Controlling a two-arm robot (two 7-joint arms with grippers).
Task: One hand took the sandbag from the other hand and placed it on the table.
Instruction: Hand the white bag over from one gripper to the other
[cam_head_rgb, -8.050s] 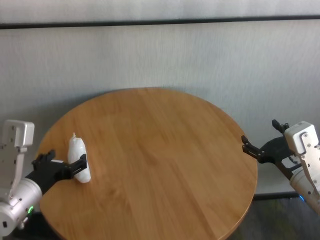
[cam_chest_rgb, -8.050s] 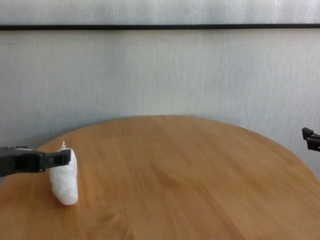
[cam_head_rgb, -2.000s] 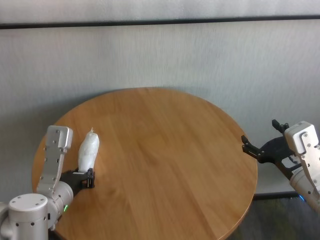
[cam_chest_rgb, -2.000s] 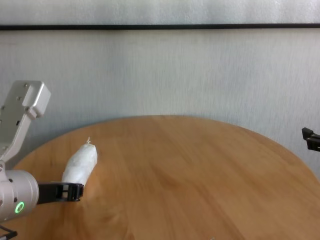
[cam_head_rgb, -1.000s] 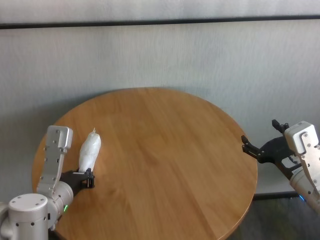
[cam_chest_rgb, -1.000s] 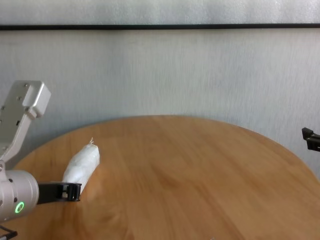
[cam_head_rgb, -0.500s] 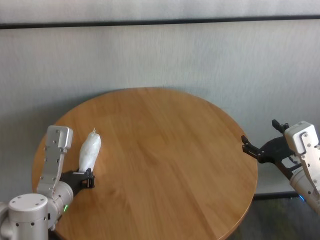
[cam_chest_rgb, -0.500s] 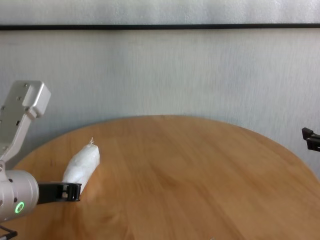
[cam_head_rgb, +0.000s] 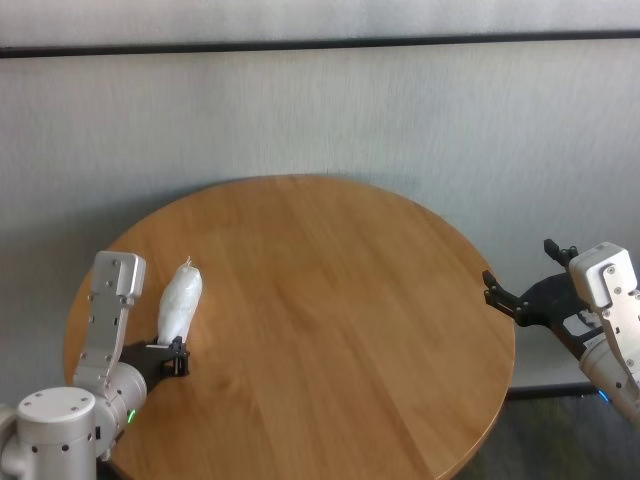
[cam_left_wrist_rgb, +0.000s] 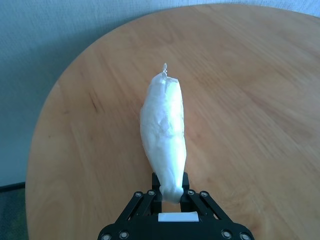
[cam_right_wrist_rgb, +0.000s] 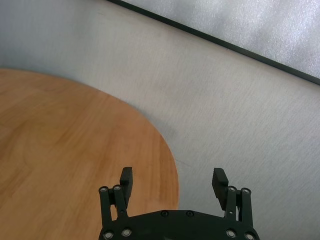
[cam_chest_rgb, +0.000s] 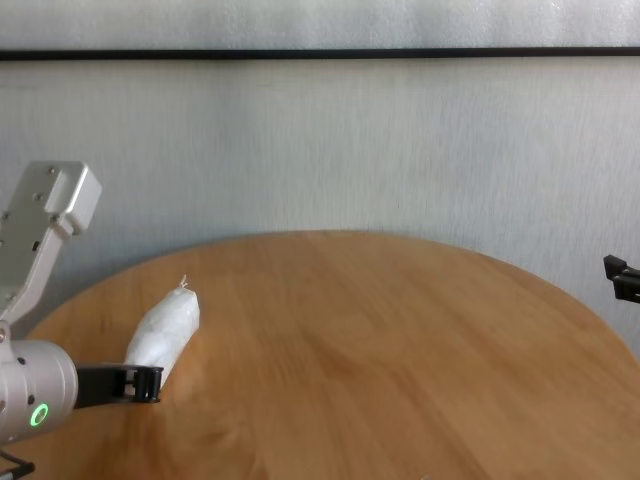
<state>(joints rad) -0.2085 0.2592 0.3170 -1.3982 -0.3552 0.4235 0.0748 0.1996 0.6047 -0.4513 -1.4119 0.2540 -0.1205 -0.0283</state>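
Observation:
The sandbag (cam_head_rgb: 180, 305) is a plump white pouch held over the left side of the round wooden table (cam_head_rgb: 330, 300). My left gripper (cam_head_rgb: 175, 358), on the wrist with the green light, is shut on the bag's near end. The left wrist view shows the sandbag (cam_left_wrist_rgb: 164, 135) pinched in the left gripper (cam_left_wrist_rgb: 171, 192), its tied tip pointing away from the fingers. In the chest view the sandbag (cam_chest_rgb: 165, 335) slants upward. My right gripper (cam_head_rgb: 520, 270) hangs just off the table's right edge, open and empty, as the right gripper (cam_right_wrist_rgb: 172, 182) also shows in its own wrist view.
A pale wall with a dark horizontal strip (cam_head_rgb: 320, 45) runs behind the table. The table's bare wooden top (cam_chest_rgb: 400, 350) stretches between the two arms. My left arm's grey boxy link (cam_head_rgb: 105, 315) stands beside the bag.
Over the past seconds my left arm swung round and now holds the bag by its end, tip pointing away. In the last second nothing has visibly moved. The right arm stayed put.

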